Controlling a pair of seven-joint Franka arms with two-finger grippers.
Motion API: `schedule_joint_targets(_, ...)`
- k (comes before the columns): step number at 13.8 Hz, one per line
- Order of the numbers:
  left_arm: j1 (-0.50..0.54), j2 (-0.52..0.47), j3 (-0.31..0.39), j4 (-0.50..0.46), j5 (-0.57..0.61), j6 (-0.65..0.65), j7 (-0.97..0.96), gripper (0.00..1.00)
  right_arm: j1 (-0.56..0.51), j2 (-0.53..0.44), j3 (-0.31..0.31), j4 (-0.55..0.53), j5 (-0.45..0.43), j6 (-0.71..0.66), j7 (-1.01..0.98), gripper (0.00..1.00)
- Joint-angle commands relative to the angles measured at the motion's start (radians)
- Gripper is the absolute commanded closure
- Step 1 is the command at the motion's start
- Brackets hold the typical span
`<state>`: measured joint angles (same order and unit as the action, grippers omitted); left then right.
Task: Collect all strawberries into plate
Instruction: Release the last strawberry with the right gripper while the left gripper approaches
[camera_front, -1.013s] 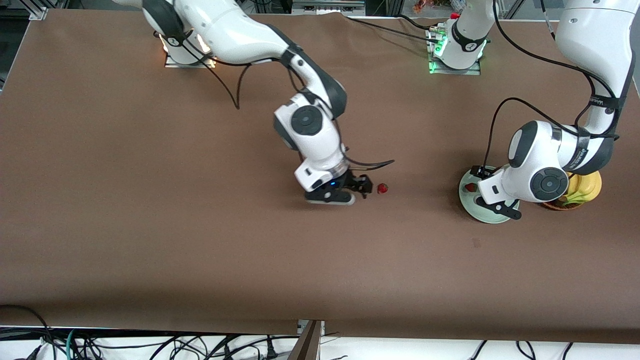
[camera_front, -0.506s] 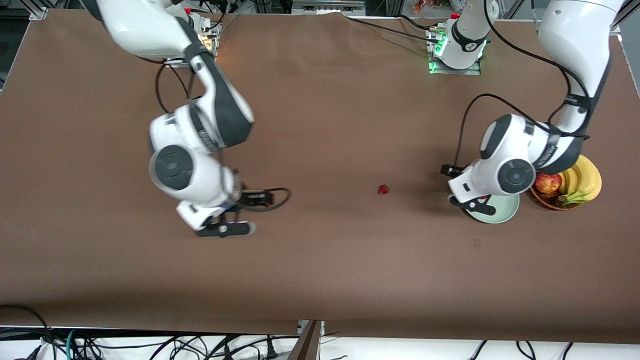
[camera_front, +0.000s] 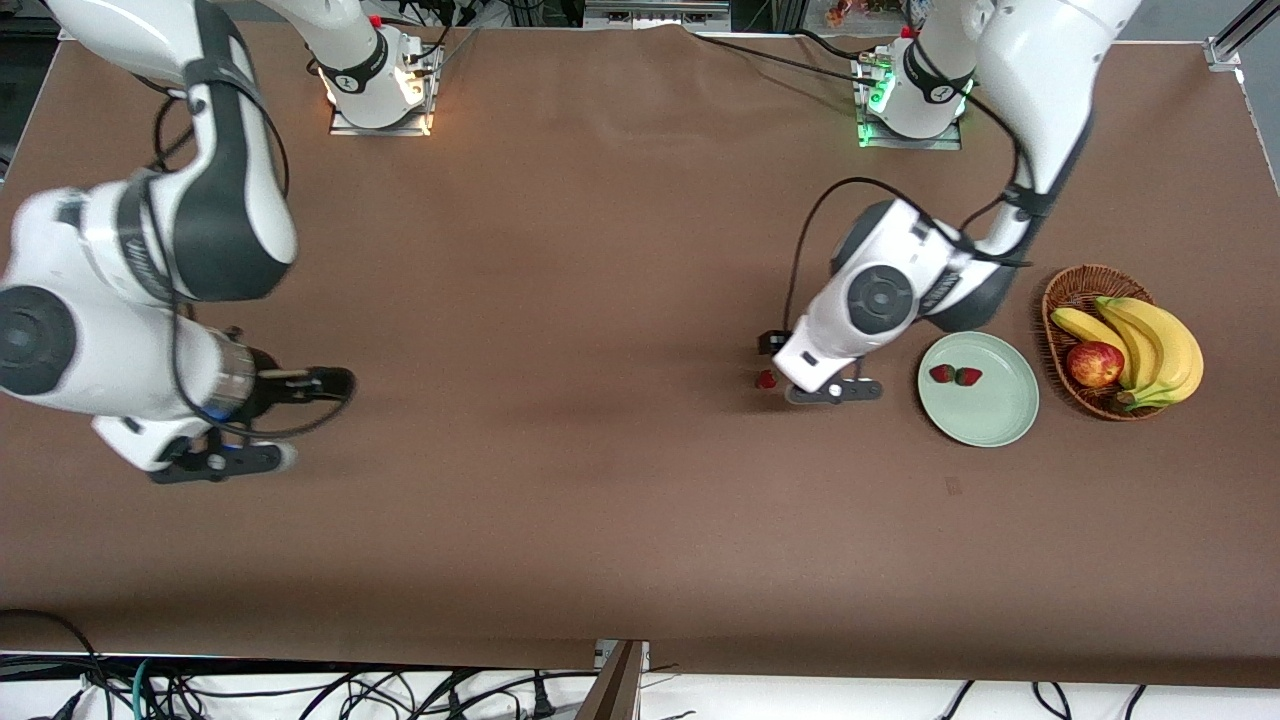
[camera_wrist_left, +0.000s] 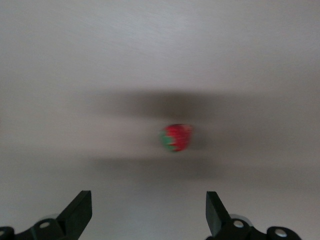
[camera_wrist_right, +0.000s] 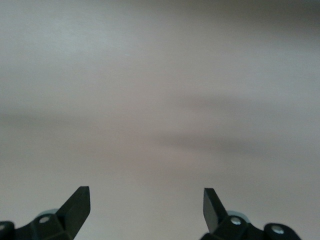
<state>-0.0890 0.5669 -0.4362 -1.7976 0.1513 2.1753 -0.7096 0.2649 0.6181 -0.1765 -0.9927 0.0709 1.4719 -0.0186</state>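
One strawberry lies on the brown table, beside the plate toward the right arm's end. My left gripper is low over the table right next to it, open and empty. In the left wrist view the strawberry lies ahead of my open left gripper, not between its fingers. Two more strawberries lie in the pale mint-green plate. My right gripper is open and empty over bare table at the right arm's end; its wrist view shows only tablecloth.
A wicker basket with bananas and a red-yellow apple stands beside the plate at the left arm's end. Cables hang below the table's front edge.
My left gripper moved from over the plate to the loose strawberry, uncovering two berries in the plate. My right arm swung away from that strawberry to its own end of the table.
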Motion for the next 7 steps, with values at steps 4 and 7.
schedule_joint_targets(4,-0.052,0.122,0.014,0.011,0.275,0.115,-0.261,0.00,-0.137,-0.280,0.047,-0.286,-0.014,-0.001,-0.024,0.00)
schedule_joint_targets(7,-0.054,0.130,0.014,0.008,0.284,0.139,-0.272,0.00,-0.245,-0.409,0.155,-0.433,-0.064,0.016,-0.026,0.00)
